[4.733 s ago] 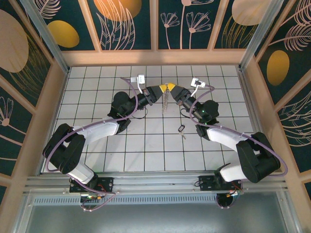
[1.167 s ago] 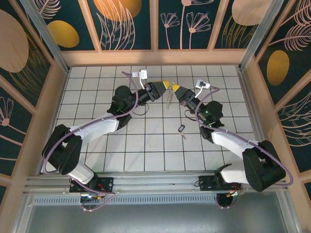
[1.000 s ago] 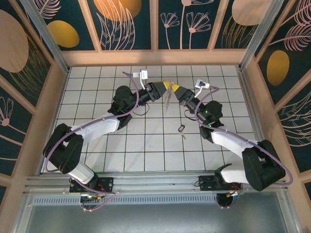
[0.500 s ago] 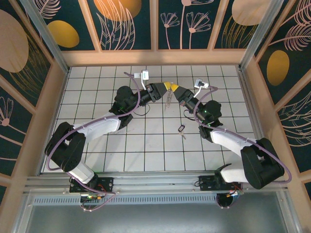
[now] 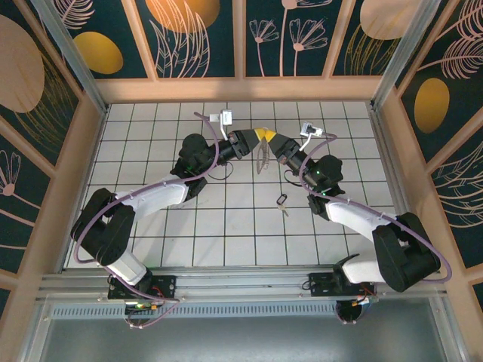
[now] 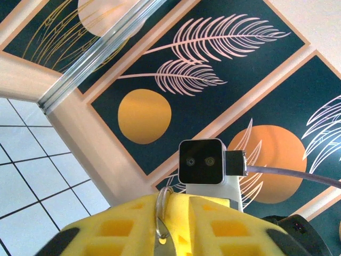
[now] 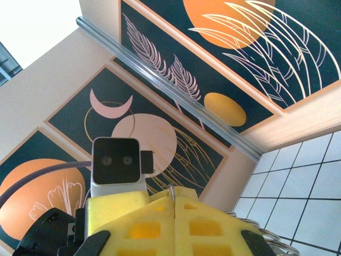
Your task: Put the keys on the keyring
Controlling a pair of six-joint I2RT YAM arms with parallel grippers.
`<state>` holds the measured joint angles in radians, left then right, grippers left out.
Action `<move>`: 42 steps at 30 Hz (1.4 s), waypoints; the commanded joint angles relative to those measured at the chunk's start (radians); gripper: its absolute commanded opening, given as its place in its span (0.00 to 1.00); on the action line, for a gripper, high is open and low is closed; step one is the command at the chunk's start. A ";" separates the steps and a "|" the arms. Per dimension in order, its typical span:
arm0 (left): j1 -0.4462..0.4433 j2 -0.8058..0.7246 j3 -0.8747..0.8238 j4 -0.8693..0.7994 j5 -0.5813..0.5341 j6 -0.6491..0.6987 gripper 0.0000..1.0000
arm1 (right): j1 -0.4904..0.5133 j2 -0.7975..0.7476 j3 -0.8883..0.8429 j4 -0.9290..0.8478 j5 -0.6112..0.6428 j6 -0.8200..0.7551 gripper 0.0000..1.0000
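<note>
Left gripper (image 5: 259,134) is still closing while right gripper (image 5: 272,138) pinches the dangling silvery keyring (image 5: 262,156); overhead also catches a black-headed key (image 5: 281,201) on the tiles (image 5: 151,143).

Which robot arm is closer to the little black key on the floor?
The right. The right arm sits just to the right of the key, with its forearm running close by. The left arm is farther off, up and to the key's left.
</note>
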<state>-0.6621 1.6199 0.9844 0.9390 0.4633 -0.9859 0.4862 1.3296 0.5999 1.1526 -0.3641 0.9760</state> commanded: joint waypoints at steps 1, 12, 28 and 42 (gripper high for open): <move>-0.005 0.008 0.003 0.052 0.020 -0.003 0.17 | 0.006 0.006 0.034 0.069 -0.003 0.004 0.00; -0.004 0.018 0.019 0.050 0.025 0.000 0.17 | 0.012 0.016 0.046 0.064 -0.023 0.004 0.00; -0.004 0.028 0.033 0.046 0.026 0.018 0.00 | 0.017 0.016 0.035 0.047 -0.033 -0.008 0.00; -0.004 -0.013 0.062 -0.121 0.045 0.174 0.00 | -0.107 -0.175 -0.026 -0.130 -0.051 -0.092 0.42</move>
<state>-0.6605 1.6314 0.9974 0.8597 0.4732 -0.8867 0.4145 1.2171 0.5934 1.0454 -0.3920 0.9180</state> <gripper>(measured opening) 0.049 0.417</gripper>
